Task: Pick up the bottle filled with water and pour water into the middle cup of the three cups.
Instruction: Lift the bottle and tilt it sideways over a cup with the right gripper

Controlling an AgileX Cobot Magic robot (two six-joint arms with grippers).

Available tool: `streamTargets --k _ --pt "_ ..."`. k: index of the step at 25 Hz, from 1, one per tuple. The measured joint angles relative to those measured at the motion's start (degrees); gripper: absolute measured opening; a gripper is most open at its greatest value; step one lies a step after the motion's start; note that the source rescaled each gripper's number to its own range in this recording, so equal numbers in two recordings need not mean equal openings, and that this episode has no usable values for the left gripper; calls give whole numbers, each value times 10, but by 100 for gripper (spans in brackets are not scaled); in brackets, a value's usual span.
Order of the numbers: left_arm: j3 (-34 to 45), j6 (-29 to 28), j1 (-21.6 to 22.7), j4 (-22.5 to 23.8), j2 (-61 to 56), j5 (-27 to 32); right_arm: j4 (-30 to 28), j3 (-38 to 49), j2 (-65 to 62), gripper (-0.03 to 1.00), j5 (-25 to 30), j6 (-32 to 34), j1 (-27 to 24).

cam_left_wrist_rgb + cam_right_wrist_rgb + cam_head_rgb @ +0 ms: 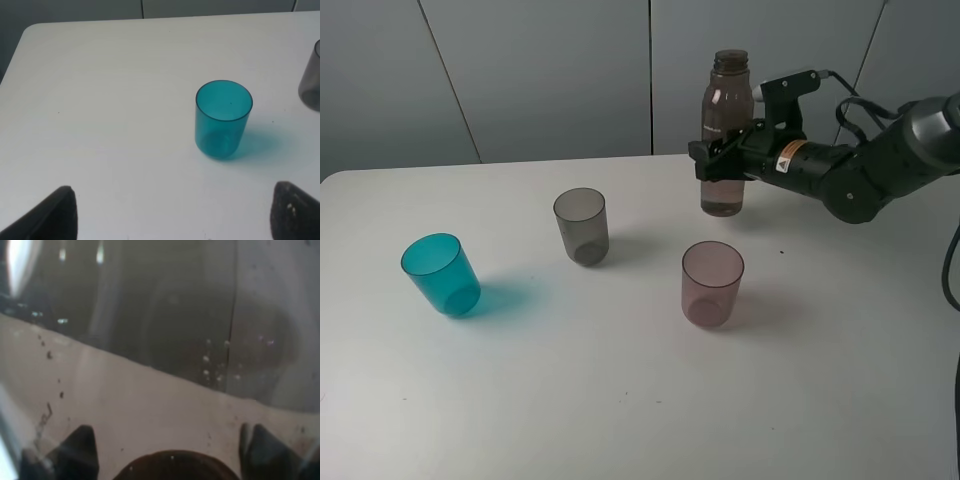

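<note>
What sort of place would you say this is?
Probably a robotics lab test bench: a bare white table against plain grey wall panels, and the right tool gripping a bottle near a teal cup, a grey cup and a pink cup.

the right gripper [720,160] reaches in from the right and grips the bottle [725,100] around its lower half. the bottle is upright, its cap off, near the far side of the white table [620,410]. nearer the camera, well apart in a loose row, stand the teal cup [441,274] at left, the smoky grey middle cup [582,226], and the pink cup [712,283], which is nearest the bottle.
</note>
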Motion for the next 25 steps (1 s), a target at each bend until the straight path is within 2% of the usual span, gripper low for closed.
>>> streamTargets --k 5,14,25 --pt "0 0 0 0 0 0 49 -4 -10 1 11 -65 45" --pt "0 0 0 0 0 0 180 -52 -10 1 54 -290 131" --pt "0 0 0 0 0 0 267 -107 40 1 56 -582 183"
